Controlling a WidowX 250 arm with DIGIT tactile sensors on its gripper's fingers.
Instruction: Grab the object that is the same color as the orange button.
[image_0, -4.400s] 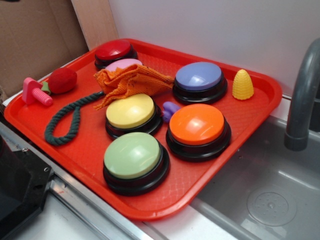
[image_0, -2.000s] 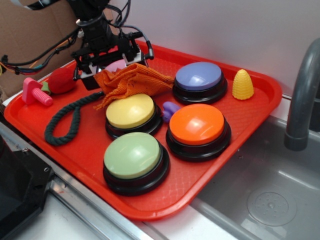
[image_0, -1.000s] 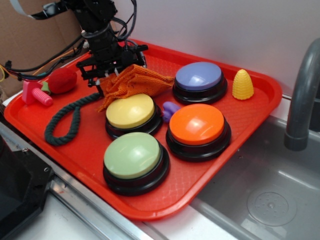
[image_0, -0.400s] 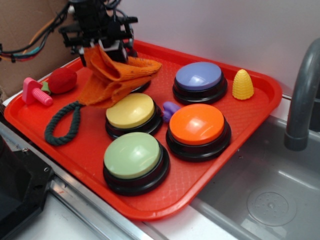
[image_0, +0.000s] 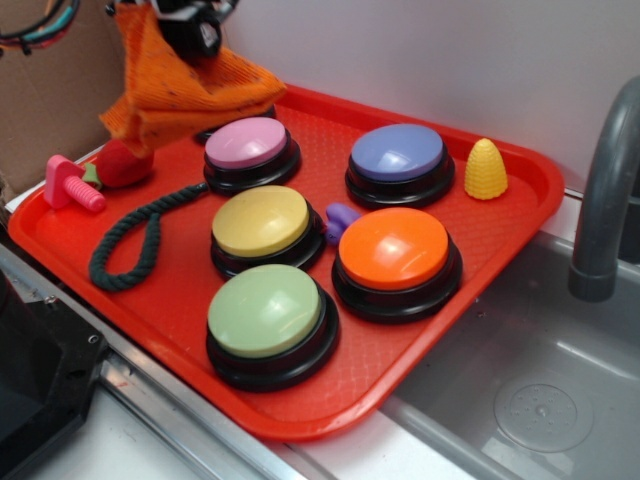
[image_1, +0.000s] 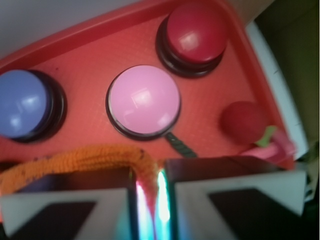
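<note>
The orange knitted cloth (image_0: 170, 85) hangs in the air above the tray's back left corner, pinched at its top by my gripper (image_0: 190, 25), which is shut on it. In the wrist view a fold of the cloth (image_1: 75, 159) runs between the jaws of the gripper (image_1: 150, 190) and trails off to the left. The orange button (image_0: 395, 250) stands on the red tray (image_0: 440, 330) at the right front, apart from the cloth. Below the gripper sit the pink button (image_1: 144, 101) and the red button (image_1: 194, 34).
On the tray also stand the pink button (image_0: 247, 145), blue button (image_0: 398, 155), yellow button (image_0: 262, 222) and green button (image_0: 265, 312). A yellow ridged cone (image_0: 485, 168), a green rope (image_0: 130, 240), a red plush ball (image_0: 122, 165) and a pink peg (image_0: 70, 185) lie around. A sink (image_0: 540, 400) and faucet (image_0: 605, 200) are at right.
The gripper came down on the cloth, shut on it and lifted it up and to the left. The pink button that the cloth covered now shows fully.
</note>
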